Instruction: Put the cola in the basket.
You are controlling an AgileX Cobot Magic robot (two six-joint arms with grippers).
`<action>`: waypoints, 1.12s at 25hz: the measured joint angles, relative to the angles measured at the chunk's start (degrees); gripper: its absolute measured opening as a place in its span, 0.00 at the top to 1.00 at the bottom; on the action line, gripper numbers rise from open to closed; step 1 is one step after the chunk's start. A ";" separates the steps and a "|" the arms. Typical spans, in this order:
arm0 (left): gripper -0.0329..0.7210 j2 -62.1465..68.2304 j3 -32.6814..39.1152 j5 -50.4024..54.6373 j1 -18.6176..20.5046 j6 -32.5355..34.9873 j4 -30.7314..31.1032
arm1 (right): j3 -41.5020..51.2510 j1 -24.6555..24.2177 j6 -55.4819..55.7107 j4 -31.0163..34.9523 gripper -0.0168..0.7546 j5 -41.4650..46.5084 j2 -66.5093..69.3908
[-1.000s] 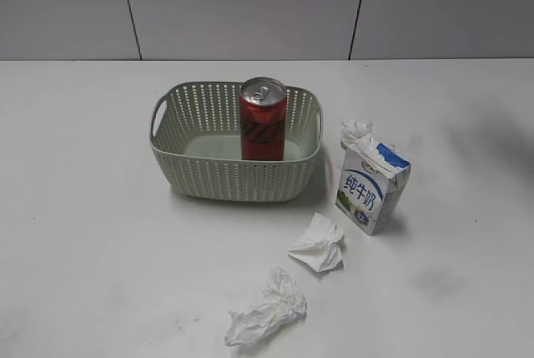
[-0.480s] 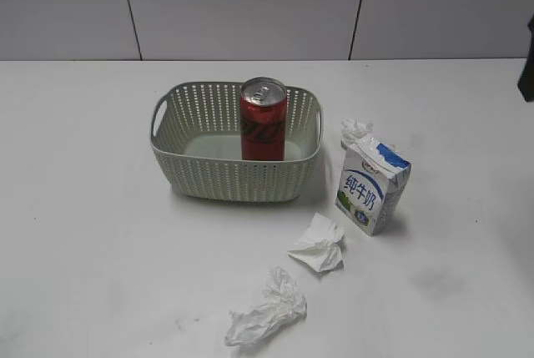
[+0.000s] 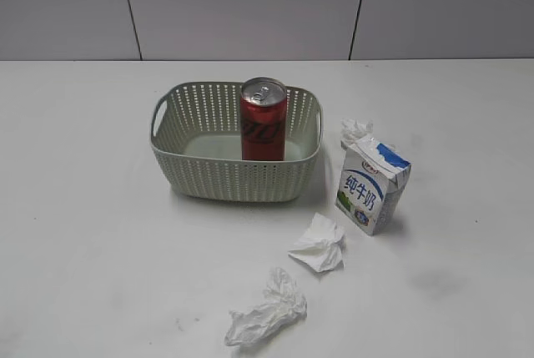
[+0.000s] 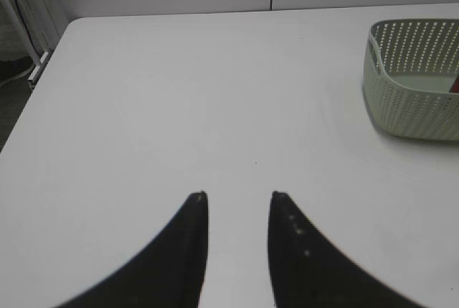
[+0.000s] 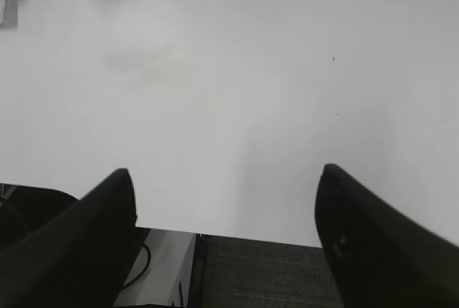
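Observation:
The red cola can (image 3: pixel 264 120) stands upright inside the sage-green basket (image 3: pixel 225 176), toward its right side, in the exterior view. No gripper shows in the exterior view. In the left wrist view my left gripper (image 4: pixel 237 194) hovers over bare table with a narrow gap between its jaws, holding nothing; the basket (image 4: pixel 409 100) is far off at the right edge with a sliver of the red can (image 4: pixel 455 84). In the right wrist view my right gripper (image 5: pixel 226 171) is wide open and empty above the table's edge.
A white-and-blue milk carton (image 3: pixel 371 187) stands right of the basket with a paper wad (image 3: pixel 356 131) behind it. Two crumpled tissues (image 3: pixel 319 244) (image 3: pixel 263 309) lie in front. The table edge (image 5: pixel 215 232) and floor show below the right gripper.
A dark part of the right arm was at the top right a second ago, then at the right edge, and has now left the exterior view. The can and basket have not moved.

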 joint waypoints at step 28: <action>0.65 0.00 0.00 0.00 0.00 0.00 0.00 | 15.94 0.00 -0.12 0.08 0.22 0.44 -49.94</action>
